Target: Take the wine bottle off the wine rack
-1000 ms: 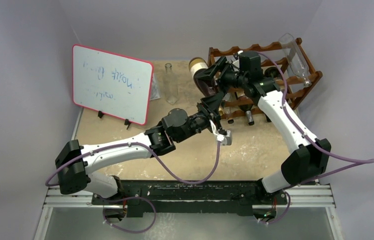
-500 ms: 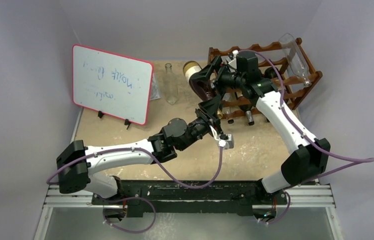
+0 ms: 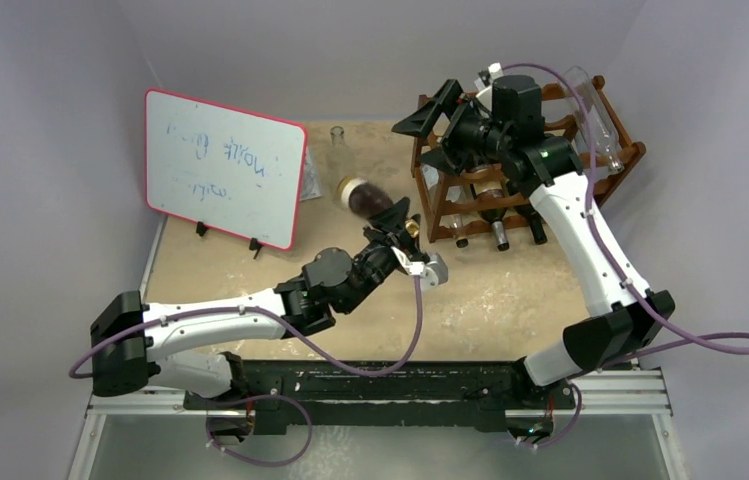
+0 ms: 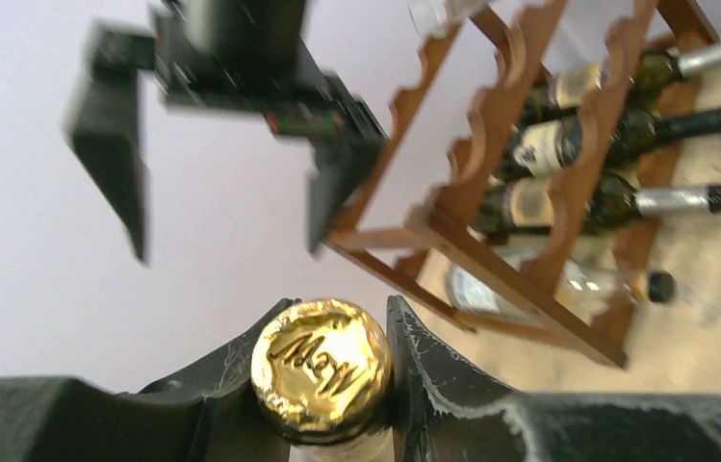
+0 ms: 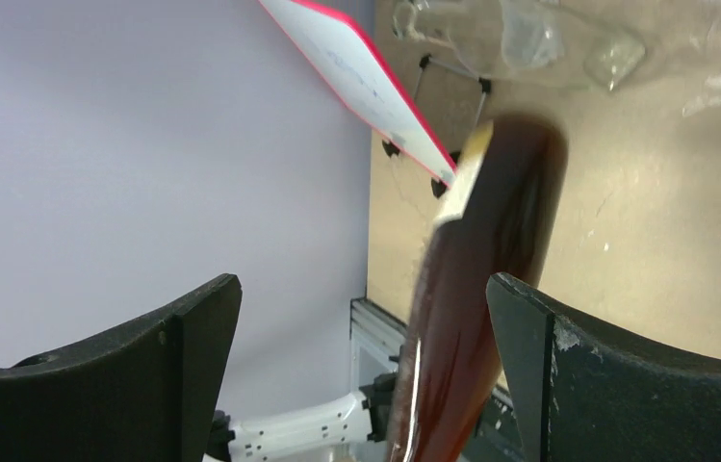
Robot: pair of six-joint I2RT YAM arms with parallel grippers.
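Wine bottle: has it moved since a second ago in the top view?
Yes. The wine bottle, held by the left gripper, has come left and nearer, away from the wine rack toward the whiteboard.

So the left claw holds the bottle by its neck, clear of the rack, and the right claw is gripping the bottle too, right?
No: the right claw is open and grips nothing, as the right wrist view shows. The left claw does hold the bottle by its neck, clear of the rack.
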